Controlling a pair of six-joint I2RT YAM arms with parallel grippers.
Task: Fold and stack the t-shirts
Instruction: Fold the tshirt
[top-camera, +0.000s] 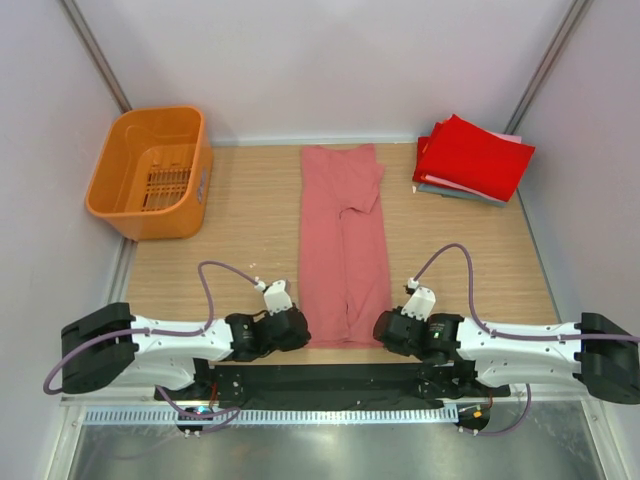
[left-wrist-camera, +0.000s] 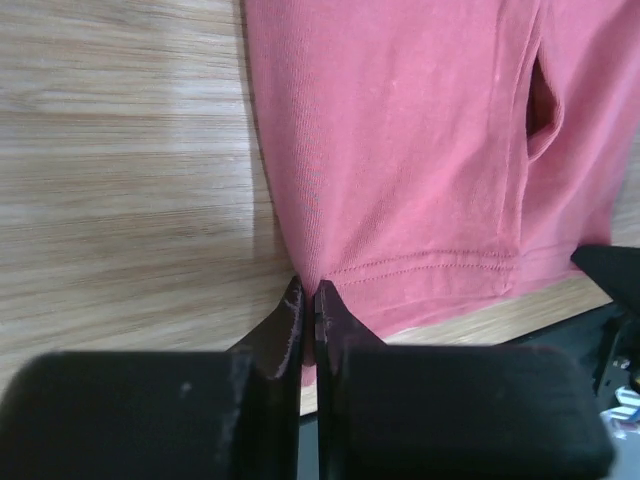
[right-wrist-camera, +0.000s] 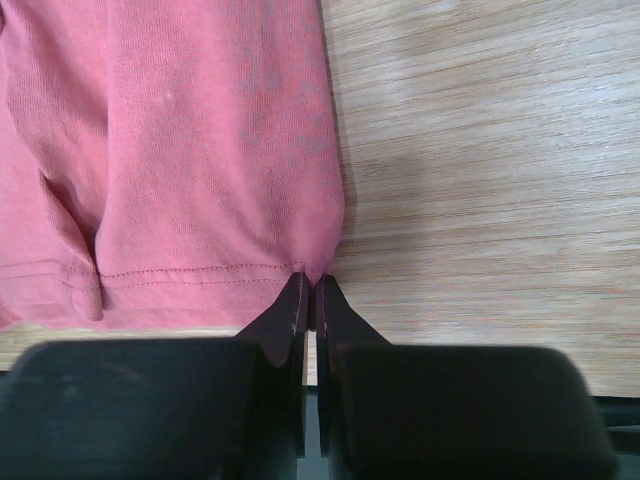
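The salmon-pink t-shirt (top-camera: 342, 240) lies on the table folded into a long narrow strip that runs away from me. My left gripper (top-camera: 297, 328) is shut on its near left hem corner (left-wrist-camera: 312, 268). My right gripper (top-camera: 384, 328) is shut on its near right hem corner (right-wrist-camera: 322, 262). The hem stitching shows in both wrist views. A bright red t-shirt (top-camera: 474, 156) lies folded on top of thin grey and pale folded ones (top-camera: 452, 191) at the far right of the table.
An orange plastic slotted basket (top-camera: 150, 172) stands at the far left. The wooden table (top-camera: 230, 250) ends at a black strip just behind my grippers. White walls close in the far side and both sides.
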